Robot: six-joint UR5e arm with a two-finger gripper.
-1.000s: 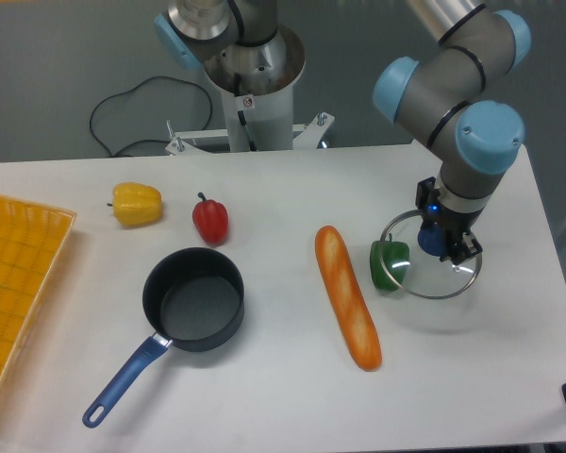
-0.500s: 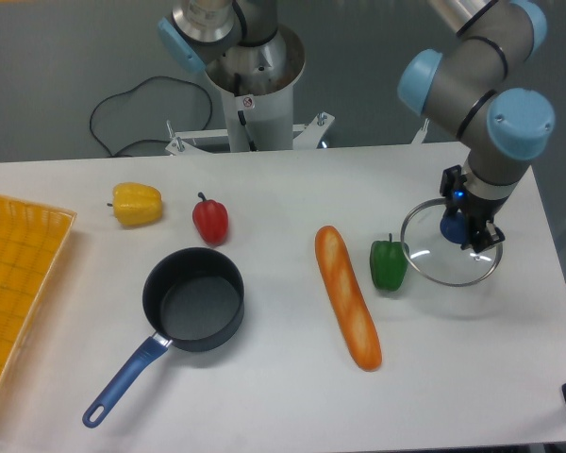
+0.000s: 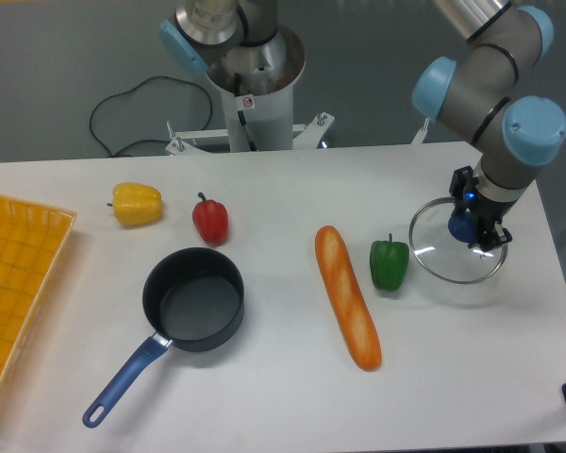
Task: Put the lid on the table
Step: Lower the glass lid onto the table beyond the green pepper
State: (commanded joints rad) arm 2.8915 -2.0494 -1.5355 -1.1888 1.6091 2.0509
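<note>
Gripper (image 3: pixel 474 226) fingers are pinching the blue knob of the lid (image 3: pixel 456 252), holding the glass disc tilted low over the right side of the table (image 3: pixel 283 377), just beside a green pepper (image 3: pixel 389 264); whether its rim is touching the surface is unclear. Gripping the knob is probably letting it lower the lid flat. No readable writing is showing anywhere.

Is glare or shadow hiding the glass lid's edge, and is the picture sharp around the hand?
Fixed camera: even, soft lighting with faint shadows; the round transparent glass lid with the silver rim shows its rim clearly, no strong glare; the hand covers the blue knob, so the grip is unclear; focus is sharp across the white table.
</note>
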